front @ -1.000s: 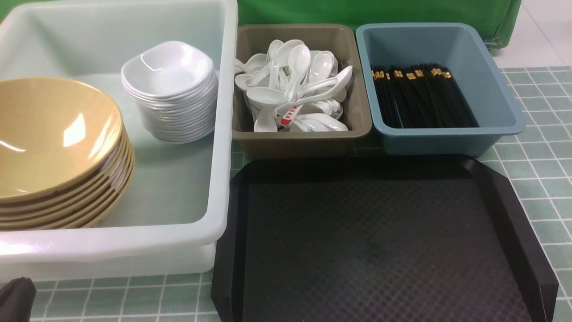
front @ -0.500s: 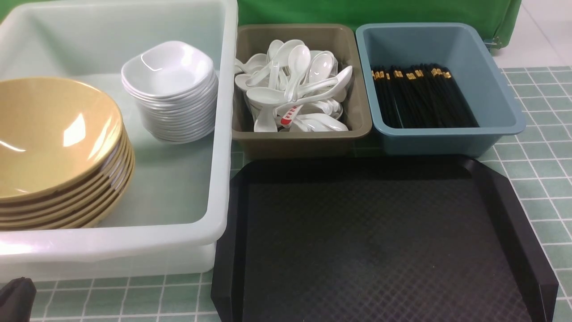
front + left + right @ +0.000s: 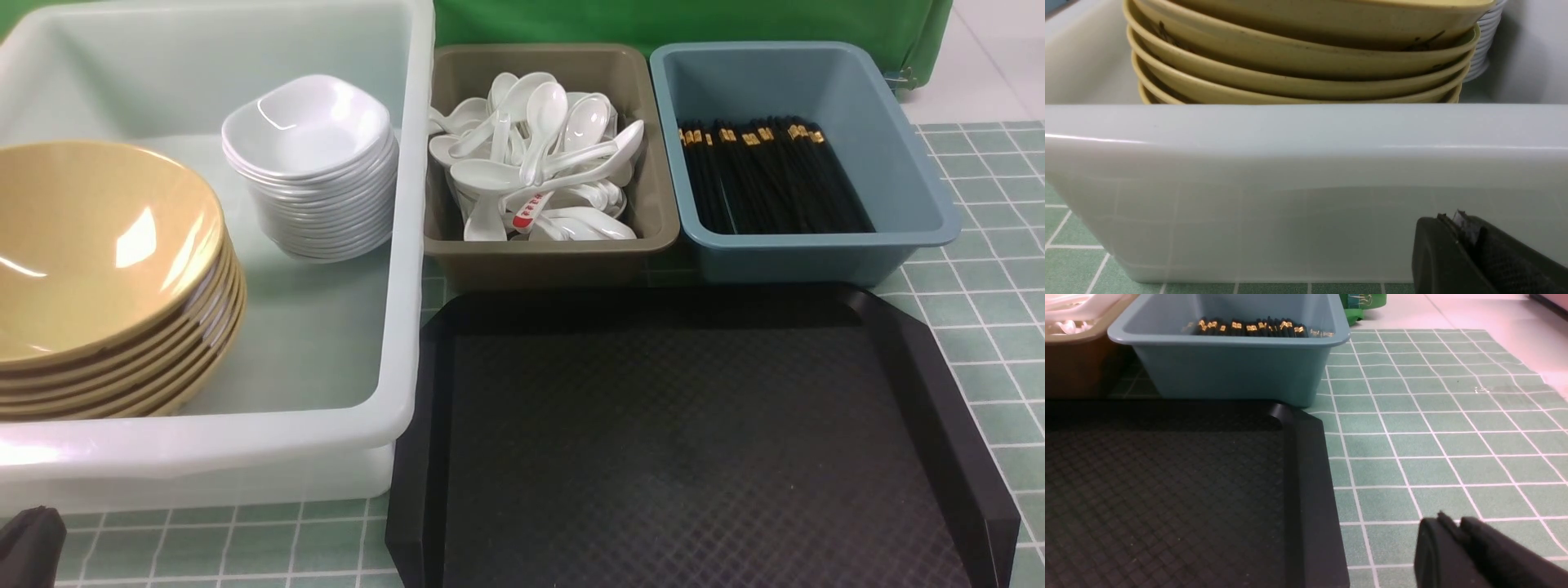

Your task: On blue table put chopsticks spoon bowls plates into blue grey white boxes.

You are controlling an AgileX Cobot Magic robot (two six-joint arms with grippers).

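The left gripper [image 3: 1457,222] has matte black fingers [image 3: 1437,253] with a mesh-textured pad and a frayed clear scrap at the tip. The right gripper [image 3: 1455,526] is plain black.

bowls [image 3: 98,261], plates [image 3: 310,163] in white tub [image 3: 400,343] | spoons [image 3: 539,155] in grey bin [image 3: 555,253] | chopsticks [image 3: 767,175] in blue bin [image 3: 816,257]

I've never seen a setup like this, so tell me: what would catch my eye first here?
Probably the stack of mustard-yellow bowls in the big translucent white tub on the left, with a stack of small white dishes behind it. Right of the tub, an olive-grey bin holds a heap of white soup spoons, and a dusty-blue bin holds black chopsticks. A bare black tray fills the foreground.
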